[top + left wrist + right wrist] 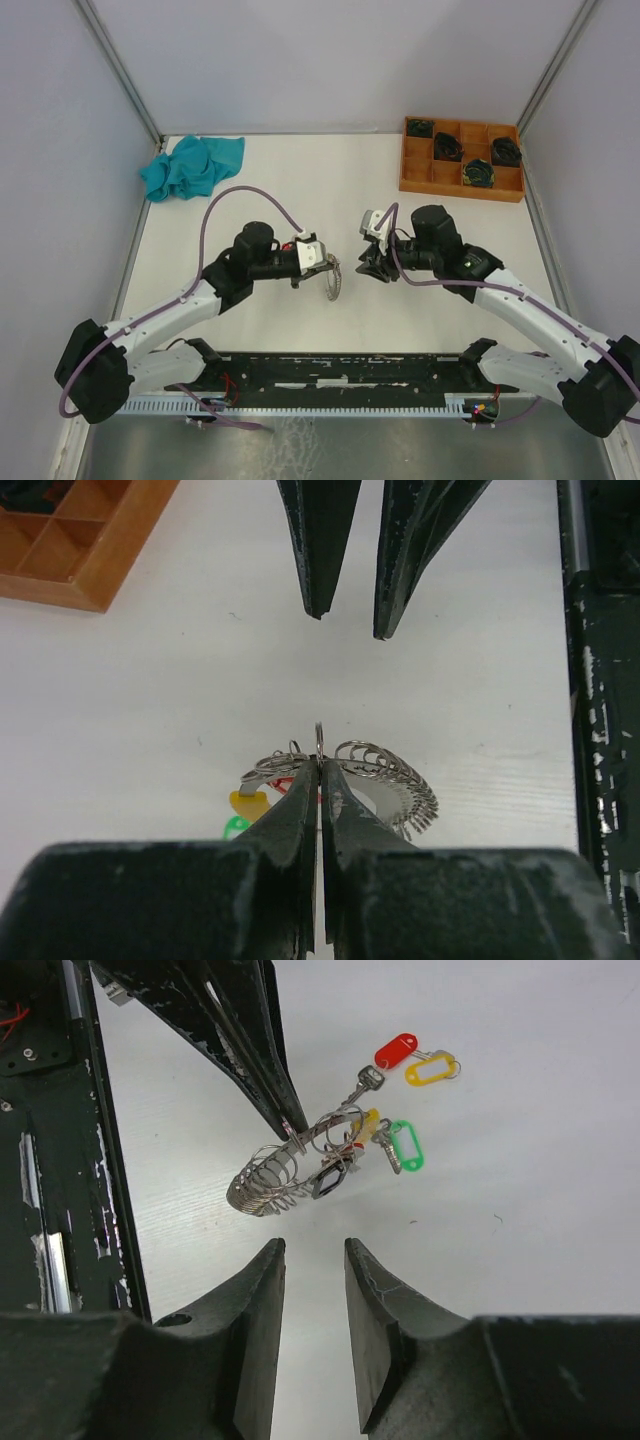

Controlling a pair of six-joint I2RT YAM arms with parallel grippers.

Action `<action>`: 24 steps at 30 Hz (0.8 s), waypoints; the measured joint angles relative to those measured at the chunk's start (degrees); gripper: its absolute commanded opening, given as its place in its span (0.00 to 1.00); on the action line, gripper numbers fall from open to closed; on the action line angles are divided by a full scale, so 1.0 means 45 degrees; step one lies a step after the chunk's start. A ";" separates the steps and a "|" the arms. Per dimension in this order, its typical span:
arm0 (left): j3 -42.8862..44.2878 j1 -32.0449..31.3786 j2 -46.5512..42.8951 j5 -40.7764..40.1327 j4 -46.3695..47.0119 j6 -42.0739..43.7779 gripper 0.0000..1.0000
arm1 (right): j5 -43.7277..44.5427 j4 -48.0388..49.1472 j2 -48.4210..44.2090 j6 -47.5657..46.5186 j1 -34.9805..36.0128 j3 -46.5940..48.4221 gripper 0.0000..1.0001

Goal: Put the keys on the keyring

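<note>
My left gripper [312, 264] is shut on the silvery ribbed keyring [333, 281] and holds it well above the table. In the left wrist view its jaws [320, 764] pinch one thin wire loop of the keyring [395, 778]. In the right wrist view the keyring [272, 1186] bears a small dark tag [328, 1182]. Beside it are a key with a red tag [397, 1050], a yellow tag [432, 1068] and a key with a green tag [405, 1147]. I cannot tell whether they are threaded on. My right gripper [313, 1248] is open and empty, facing the keyring from a short way off.
A wooden compartment tray [418, 170] with black coils stands at the back right. A teal cloth [192, 167] lies at the back left. A black rail [340, 370] runs along the near table edge.
</note>
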 measured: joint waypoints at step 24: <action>-0.0554 -0.1443 -0.0622 -0.2637 -0.0136 0.3502 0.03 | -0.1943 0.1258 0.1239 -0.2817 0.0000 -0.0437 0.46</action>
